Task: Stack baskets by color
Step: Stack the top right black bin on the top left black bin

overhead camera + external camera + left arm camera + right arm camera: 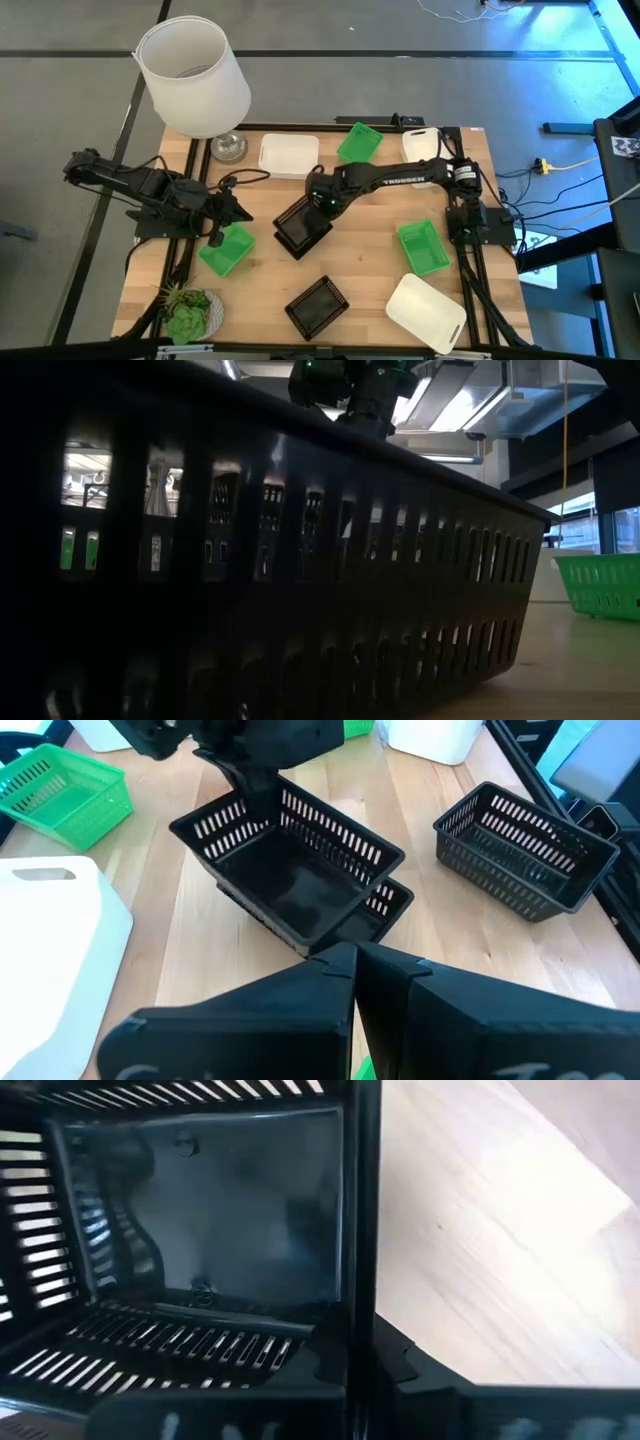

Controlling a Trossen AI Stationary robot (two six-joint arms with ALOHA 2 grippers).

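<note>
My right gripper (318,203) reaches to the table's middle and is shut on a black basket (290,870). That basket sits askew over a second black basket (388,905). A third black basket (317,306) stands near the front edge. My left gripper (215,236) is shut at the left, above the edge of a green basket (228,250). Two more green baskets (360,142) (422,247) and three white baskets (289,155) (420,145) (427,312) lie on the table. My right gripper pinches the rim of one wall (360,1230) of the upper black basket, one finger inside and one outside. It comes from above, slanting down from the table's right. The basket is tilted over the lower black one; whether it rests on it I cannot tell. My left gripper: whether it touches the green basket below it I cannot tell.
A large white lampshade (192,75) stands at the far left corner and a small potted plant (187,312) at the near left corner. In the low view the near black basket (300,560) fills most of the picture.
</note>
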